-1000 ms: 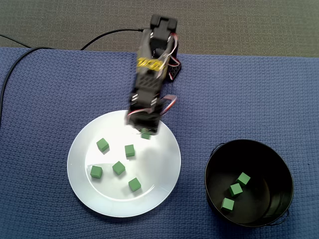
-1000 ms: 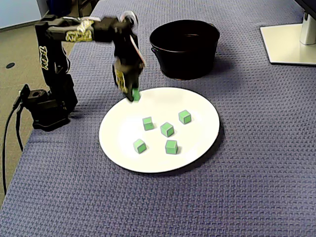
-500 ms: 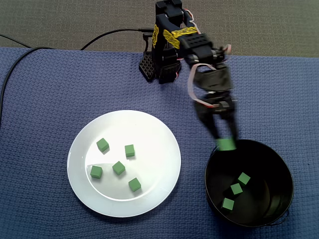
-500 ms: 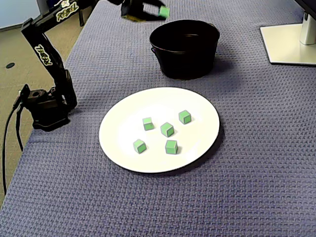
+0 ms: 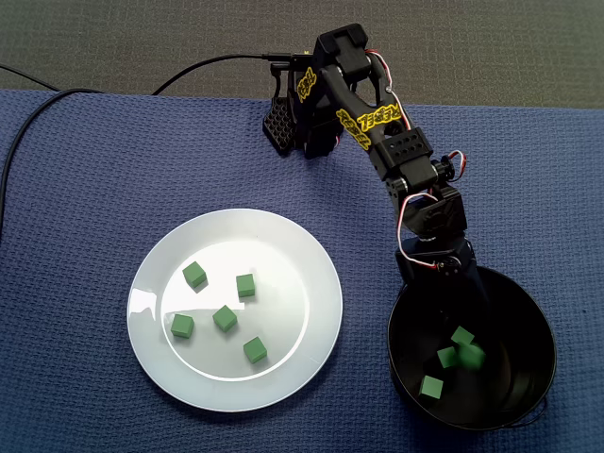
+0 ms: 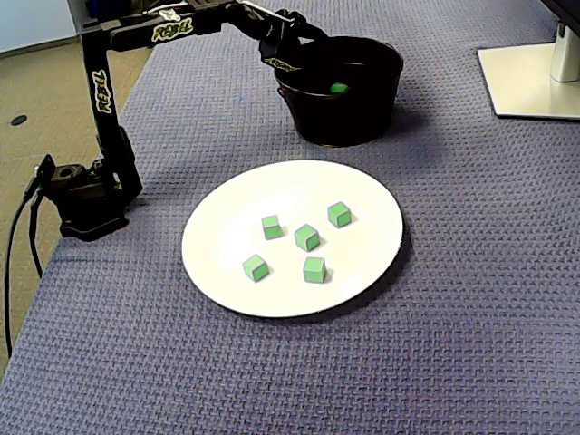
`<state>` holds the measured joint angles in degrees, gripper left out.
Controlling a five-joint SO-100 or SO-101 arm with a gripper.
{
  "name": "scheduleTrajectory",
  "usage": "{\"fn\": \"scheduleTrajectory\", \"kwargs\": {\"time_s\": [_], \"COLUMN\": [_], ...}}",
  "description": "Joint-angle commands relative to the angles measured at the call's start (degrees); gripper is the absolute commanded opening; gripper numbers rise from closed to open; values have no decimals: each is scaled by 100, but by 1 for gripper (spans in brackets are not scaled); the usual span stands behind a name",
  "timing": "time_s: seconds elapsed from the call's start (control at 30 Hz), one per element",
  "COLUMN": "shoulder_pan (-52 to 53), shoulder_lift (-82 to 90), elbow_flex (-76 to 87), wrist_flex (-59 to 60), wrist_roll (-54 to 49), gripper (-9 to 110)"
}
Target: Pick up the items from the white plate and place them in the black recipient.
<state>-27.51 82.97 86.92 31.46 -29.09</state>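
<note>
A fixed view from above shows the gripper (image 5: 467, 326) dipped into the black pot (image 5: 528, 311) near the desk's lower-right corner; I cannot tell whether it is parted. About four green cubes (image 5: 431, 387) lie inside, and five more cubes (image 5: 225, 318) are left on the white plate (image 5: 283, 255).

Five green cubes (image 5: 225, 318) on white plate (image 5: 294, 276)

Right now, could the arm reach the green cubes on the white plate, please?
Probably yes. Its fingers sit inside the black pot, so they must clear its rim first; beyond that the white plate lies open, its five green cubes spaced apart with nothing over them.
</note>
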Motion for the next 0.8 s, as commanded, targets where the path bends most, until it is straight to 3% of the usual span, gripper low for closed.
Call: {"fn": "scheduleTrajectory", "kwargs": {"time_s": [0.0,0.23,0.43,0.53,0.77], "shoulder_pan": [264,2435,4553,5027,5511], "shoulder_lift": [1257,2733,3067,2927,2048], "elbow_flex": [-255,-1037,105,861,1846], "wrist_flex": [545,3173,4438,4535,3287], "wrist_roll": [-9,800,1090,809,606], "gripper": [24,28,27,29,28]}}
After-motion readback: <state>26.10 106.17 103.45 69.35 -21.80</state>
